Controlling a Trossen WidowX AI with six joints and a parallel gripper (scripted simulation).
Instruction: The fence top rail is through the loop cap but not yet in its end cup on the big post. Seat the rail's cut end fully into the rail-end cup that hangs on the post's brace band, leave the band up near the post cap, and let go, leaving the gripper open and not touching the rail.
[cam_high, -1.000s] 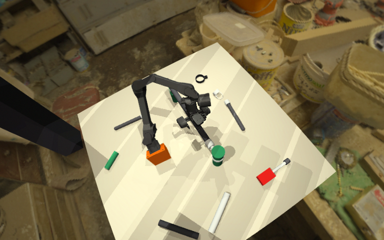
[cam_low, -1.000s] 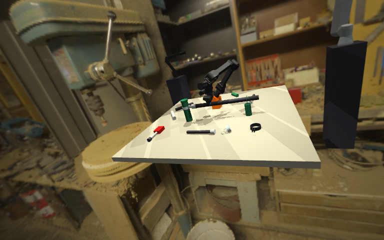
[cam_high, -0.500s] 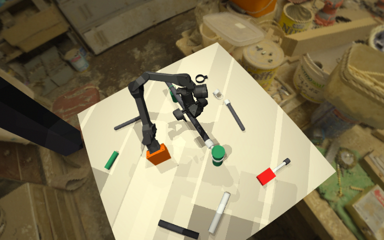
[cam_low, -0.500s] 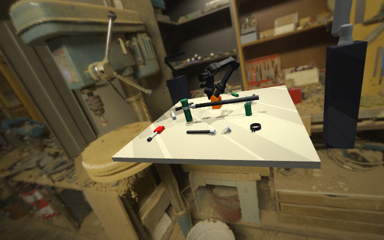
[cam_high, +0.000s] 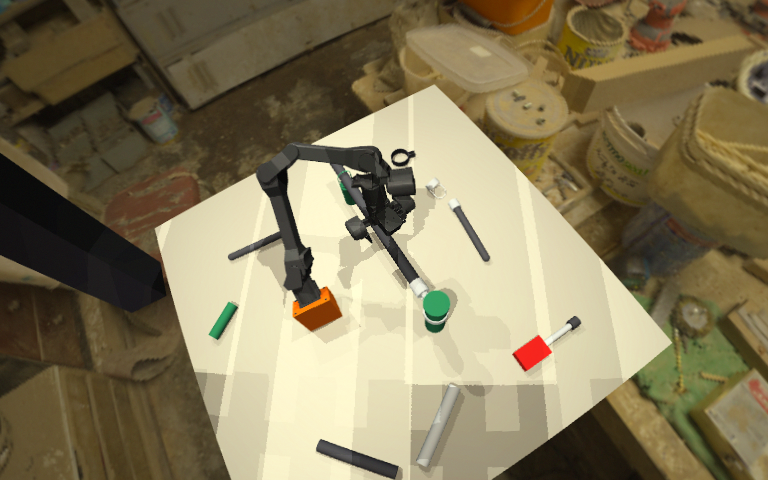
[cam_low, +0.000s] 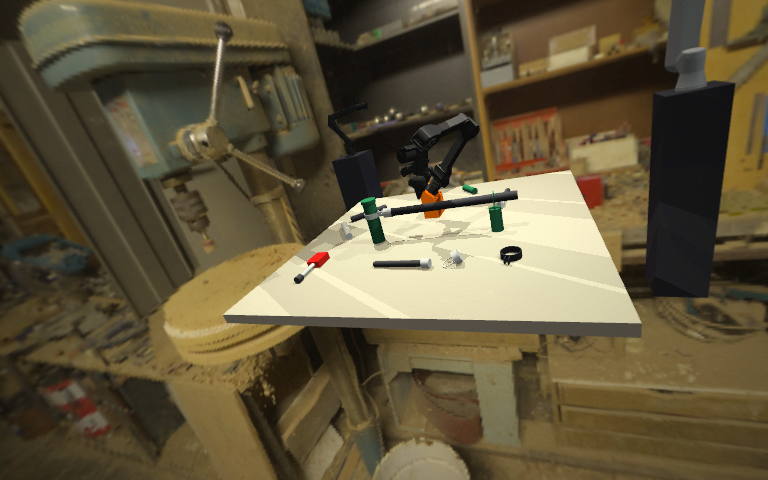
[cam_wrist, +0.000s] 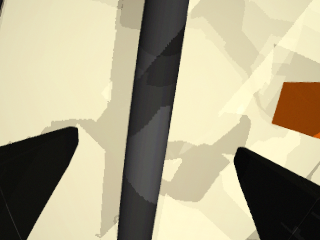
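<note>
The gripper (cam_high: 376, 234) (cam_wrist: 159, 144) stands wide open with nothing between its fingers; the dark rail (cam_high: 396, 251) (cam_low: 453, 202) (cam_wrist: 150, 120) shows between the spread fingertips in the wrist view, apart from both, so a straight withdrawal appears the safest way to spare it a knock. The rail runs from the small green post (cam_high: 348, 195) (cam_low: 496, 219), toward the table's far-left edge in the top view, to the big green post (cam_high: 436, 304) (cam_low: 374, 226), inward of the right corner; its near end meets the pale end cup (cam_high: 418, 286) (cam_low: 386, 212), which likely carries that end; full seating cannot be confirmed. The brace band (cam_high: 434, 322) (cam_low: 371, 215) sits high, near the post cap (cam_high: 436, 303) (cam_low: 368, 200), presumably to keep the cup level with the rail.
</note>
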